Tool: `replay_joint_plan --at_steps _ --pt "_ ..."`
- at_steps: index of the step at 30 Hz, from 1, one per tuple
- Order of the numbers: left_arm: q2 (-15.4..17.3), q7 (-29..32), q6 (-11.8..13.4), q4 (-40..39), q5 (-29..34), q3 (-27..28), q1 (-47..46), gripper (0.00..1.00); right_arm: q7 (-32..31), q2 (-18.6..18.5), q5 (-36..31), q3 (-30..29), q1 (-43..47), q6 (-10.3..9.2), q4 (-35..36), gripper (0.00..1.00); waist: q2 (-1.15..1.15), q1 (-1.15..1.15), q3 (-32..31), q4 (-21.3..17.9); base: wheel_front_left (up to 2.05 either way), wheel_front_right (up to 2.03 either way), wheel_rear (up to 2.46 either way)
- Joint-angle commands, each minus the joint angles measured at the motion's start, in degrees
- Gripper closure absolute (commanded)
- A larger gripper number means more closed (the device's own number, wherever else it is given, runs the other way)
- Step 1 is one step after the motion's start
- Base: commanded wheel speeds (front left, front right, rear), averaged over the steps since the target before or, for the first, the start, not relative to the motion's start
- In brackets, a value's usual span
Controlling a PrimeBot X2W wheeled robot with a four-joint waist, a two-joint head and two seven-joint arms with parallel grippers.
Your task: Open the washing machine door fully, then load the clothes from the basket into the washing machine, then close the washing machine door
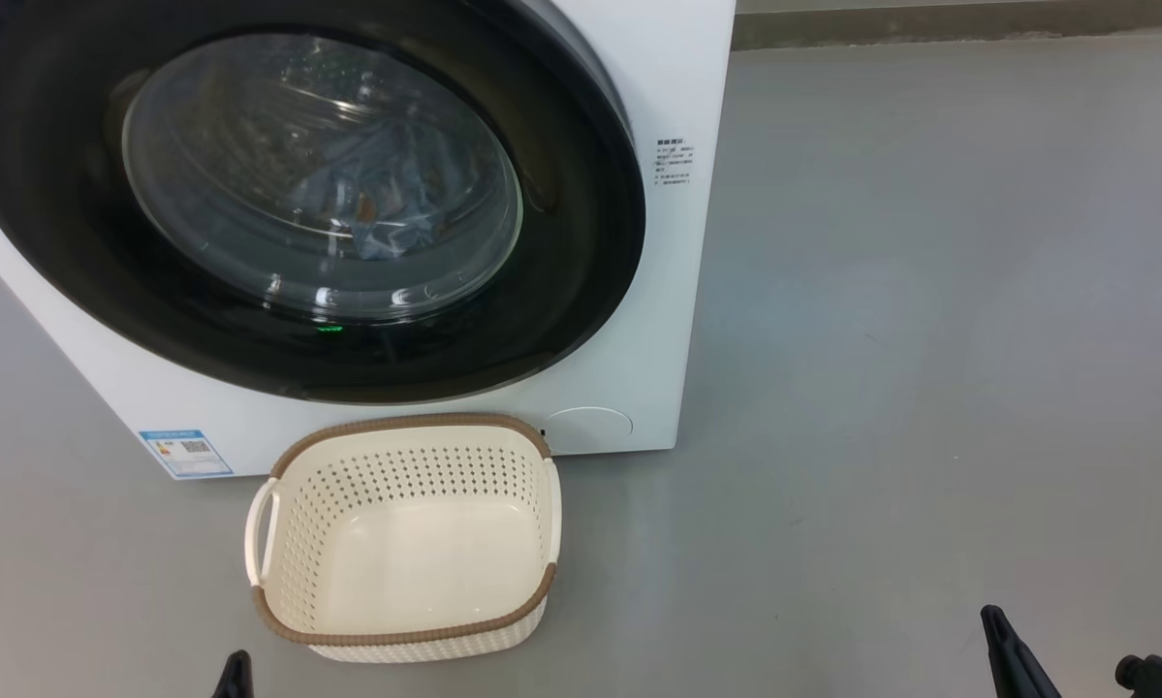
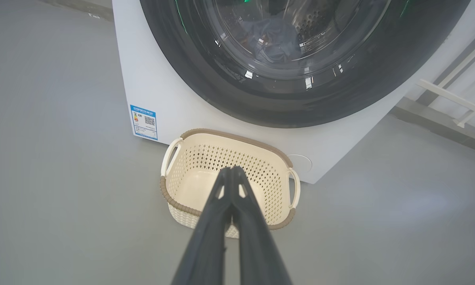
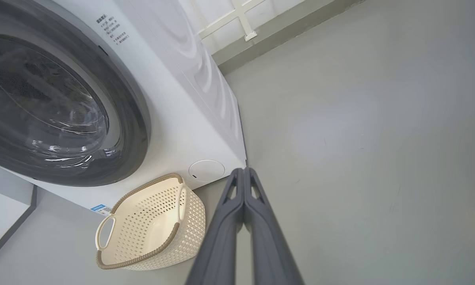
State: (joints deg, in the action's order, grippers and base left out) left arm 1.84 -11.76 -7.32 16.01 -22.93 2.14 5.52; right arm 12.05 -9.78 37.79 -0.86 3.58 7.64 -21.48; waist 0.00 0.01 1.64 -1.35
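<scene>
Floor [image 1: 929, 339]: I logged it as smooth, matte grey, with faint scuffs and a soft glare patch to the right of the washing machine [image 1: 653, 320]. The machine stood directly on it, its white base flat to the surface. The basket [image 1: 406, 475] sat upright on the floor just in front of the washing machine, below the lower middle of its front. Its far rim lay close against the white panel; I could not tell whether they touched. Its two handles pointed along the machine's front, and its bare cream bottom showed. Behind the washing machine's right side, a darker strip [image 1: 929, 27] bordered the floor.
</scene>
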Motion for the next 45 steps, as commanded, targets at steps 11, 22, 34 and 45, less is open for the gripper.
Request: replay_joint_plan --at_steps 11,22,34,45 --pt "0.6 1.9 0.0 -1.3 -7.6 0.9 -2.9 1.00 -2.0 0.1 6.1 -1.0 -2.1 -0.03 2.1 1.00 0.00 -0.01 -0.1 0.1 0.00 0.00 0.00" --pt "0.7 3.7 -0.1 -1.4 -14.5 1.3 -3.9 1.00 -3.9 0.9 11.6 -1.5 -3.0 -0.05 2.7 1.00 0.00 -0.01 -0.3 0.3 0.00 0.00 0.00" --pt "0.7 5.9 -0.1 -1.4 -22.7 1.8 -5.1 1.00 -6.1 1.8 18.0 -2.2 -4.0 -0.06 3.4 1.00 0.00 -0.01 -0.5 0.4 0.00 0.00 0.00" --pt "0.8 7.8 -0.1 -1.5 -29.7 2.2 -6.1 1.00 -8.0 2.6 23.5 -2.7 -4.9 -0.08 4.0 1.00 0.00 -0.01 -0.6 0.6 0.00 0.00 0.00"
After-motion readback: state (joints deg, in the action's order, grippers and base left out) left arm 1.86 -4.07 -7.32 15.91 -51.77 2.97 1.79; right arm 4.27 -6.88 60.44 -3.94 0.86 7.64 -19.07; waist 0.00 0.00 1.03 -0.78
